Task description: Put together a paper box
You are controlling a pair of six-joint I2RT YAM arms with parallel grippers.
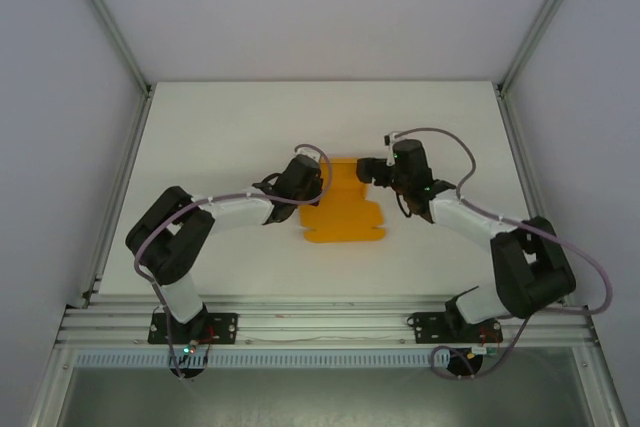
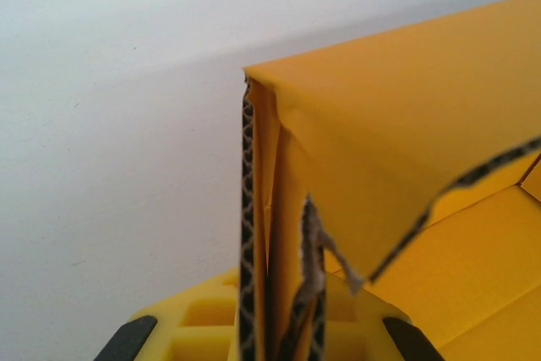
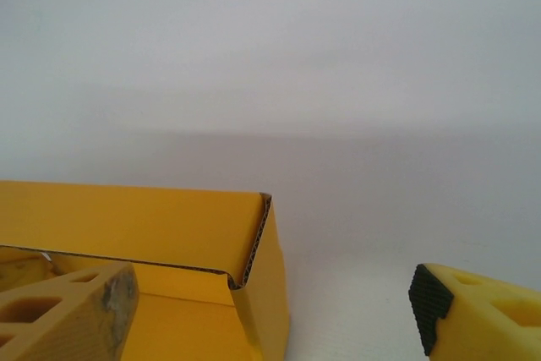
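Left gripper point(image 2: 270, 331) clenched on the orange paper box point(image 1: 343, 212); right gripper point(image 3: 270, 314) released.

The paper box lies partly folded near the middle of the white table point(image 1: 220, 127), between the two arms. The left gripper's yellow fingers point(image 2: 190, 327) pinch an upright corrugated wall on the box's left side, with a folded flap leaning over it. The right gripper's fingers point(image 3: 482, 314) are spread wide astride the opposite wall, one inside the box and one outside. They appear to touch neither face, though the inner side is hard to judge.
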